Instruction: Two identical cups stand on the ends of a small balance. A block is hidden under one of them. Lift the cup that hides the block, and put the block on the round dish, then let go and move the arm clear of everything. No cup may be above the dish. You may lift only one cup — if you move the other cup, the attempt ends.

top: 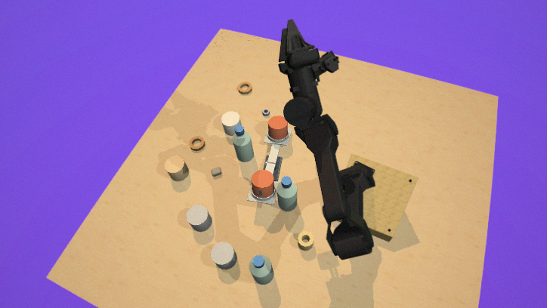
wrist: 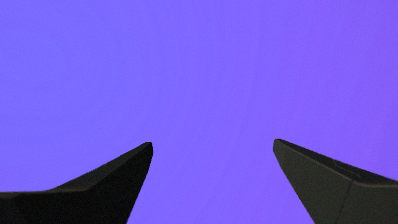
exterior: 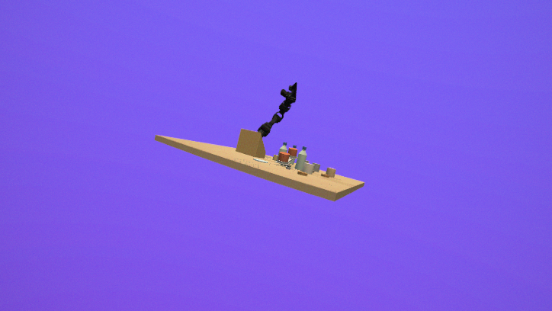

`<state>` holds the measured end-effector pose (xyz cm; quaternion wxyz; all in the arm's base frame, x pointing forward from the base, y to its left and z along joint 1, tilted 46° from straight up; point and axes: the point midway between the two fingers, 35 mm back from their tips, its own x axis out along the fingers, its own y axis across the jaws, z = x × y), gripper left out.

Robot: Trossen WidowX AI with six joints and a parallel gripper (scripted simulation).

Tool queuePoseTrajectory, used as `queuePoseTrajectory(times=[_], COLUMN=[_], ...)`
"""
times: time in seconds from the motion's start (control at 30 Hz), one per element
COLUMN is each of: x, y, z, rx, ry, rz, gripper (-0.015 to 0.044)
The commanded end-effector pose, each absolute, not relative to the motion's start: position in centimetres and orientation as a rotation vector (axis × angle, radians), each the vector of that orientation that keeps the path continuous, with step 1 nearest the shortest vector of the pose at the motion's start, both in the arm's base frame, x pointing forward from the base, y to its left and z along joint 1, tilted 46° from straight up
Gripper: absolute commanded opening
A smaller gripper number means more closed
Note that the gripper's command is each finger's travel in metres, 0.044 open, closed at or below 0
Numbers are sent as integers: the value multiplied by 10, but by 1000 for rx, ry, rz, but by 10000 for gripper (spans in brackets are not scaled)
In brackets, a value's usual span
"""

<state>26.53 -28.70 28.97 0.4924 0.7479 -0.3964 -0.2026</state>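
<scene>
Two orange-red cups stand upside down on the balance [top: 273,153]: the near cup [top: 262,184] [exterior: 293,152] and the far cup [top: 277,127] [exterior: 284,156], as the top camera sees them. The near cup's pan appears higher, with its shadow farther off. A small dark mark shows on the near cup. No block shows under either cup. The pale round dish [exterior: 260,160] lies flat on the table; the arm hides it in the top view. My gripper [top: 287,24] [exterior: 296,83] [wrist: 212,145] is open and empty, high above the table, away from cups and dish.
A bottle [top: 286,197] stands close beside the near cup; another bottle [top: 243,147] and a white cylinder [top: 231,123] stand left of the balance. A third bottle [top: 261,270], grey cylinders [top: 199,217] [top: 223,255], a tan cylinder [top: 176,168] and rings [top: 239,90] [top: 191,146] stand or lie around.
</scene>
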Motion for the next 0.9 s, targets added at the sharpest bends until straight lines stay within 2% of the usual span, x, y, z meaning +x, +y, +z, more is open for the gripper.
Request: queuePoseTrajectory(times=[0.0,0.87], x=[271,280], y=[-288,-271], z=[272,154], rx=[1751,1332], ry=[-843,-21], rz=[-580,-847], gripper=[440,440])
